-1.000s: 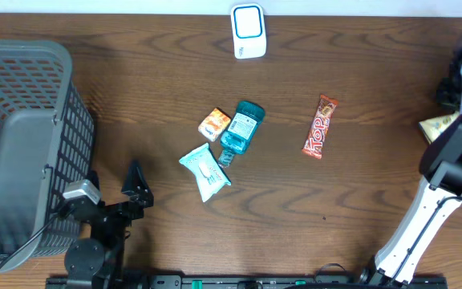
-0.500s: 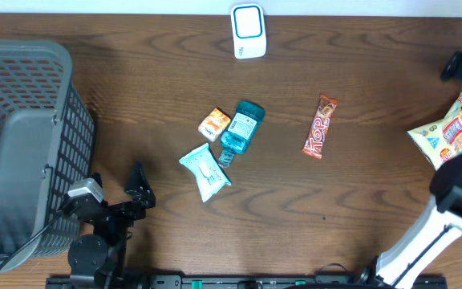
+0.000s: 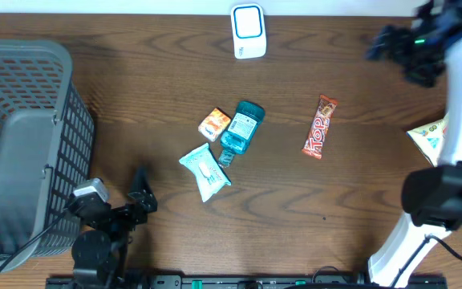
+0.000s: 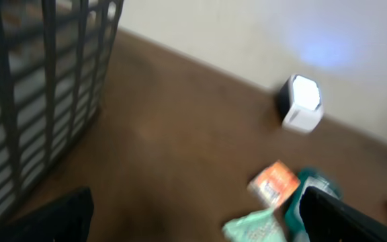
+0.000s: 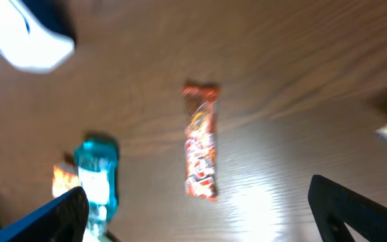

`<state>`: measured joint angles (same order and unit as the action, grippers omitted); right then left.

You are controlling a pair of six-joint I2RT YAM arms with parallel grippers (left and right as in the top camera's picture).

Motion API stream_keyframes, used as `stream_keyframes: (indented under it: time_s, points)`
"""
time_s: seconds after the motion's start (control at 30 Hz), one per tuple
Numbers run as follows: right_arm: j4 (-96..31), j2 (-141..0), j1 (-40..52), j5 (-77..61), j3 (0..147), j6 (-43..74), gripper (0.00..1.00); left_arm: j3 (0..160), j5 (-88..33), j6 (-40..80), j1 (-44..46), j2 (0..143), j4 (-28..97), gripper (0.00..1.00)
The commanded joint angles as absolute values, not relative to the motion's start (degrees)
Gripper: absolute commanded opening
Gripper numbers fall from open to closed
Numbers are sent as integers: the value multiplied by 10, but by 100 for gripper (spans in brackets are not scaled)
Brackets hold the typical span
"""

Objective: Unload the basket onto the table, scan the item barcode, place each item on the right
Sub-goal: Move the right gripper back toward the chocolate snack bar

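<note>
At 3 o'clock edge, snack bag (image 3: 425, 136) lies released, no longer held. Right gripper (image 3: 387, 48) now wide, empty, swung up to 1 o'clock. Left gripper (image 3: 141, 189) wide, idle at 7 o'clock. Scanner (image 3: 248, 30) at 12 o'clock. Candy bar (image 3: 320, 126) probably next to scan.
</note>
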<state>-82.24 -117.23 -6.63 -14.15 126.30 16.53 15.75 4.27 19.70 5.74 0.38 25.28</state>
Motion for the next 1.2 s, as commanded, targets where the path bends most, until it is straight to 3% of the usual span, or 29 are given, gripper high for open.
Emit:
stream_keyframes:
  time_s: [0.0, 0.1, 0.5, 0.77, 1.17]
  points:
    - [-801, -1181, -9, -130, 1197, 180, 93, 158, 34, 172, 59, 3, 295, 98]
    - [-764, -1181, 34, -80, 1136, 186, 81, 158, 34, 172, 59, 4, 314, 98]
    - [-628, -1181, 126, 120, 946, 328, 72, 158, 34, 172, 59, 4, 420, 98]
    - [-526, -1182, 128, 131, 848, 373, 58, 158, 34, 172, 59, 4, 523, 98]
    - [-405, -1182, 128, 130, 771, 365, 59, 158, 34, 172, 59, 4, 531, 98]
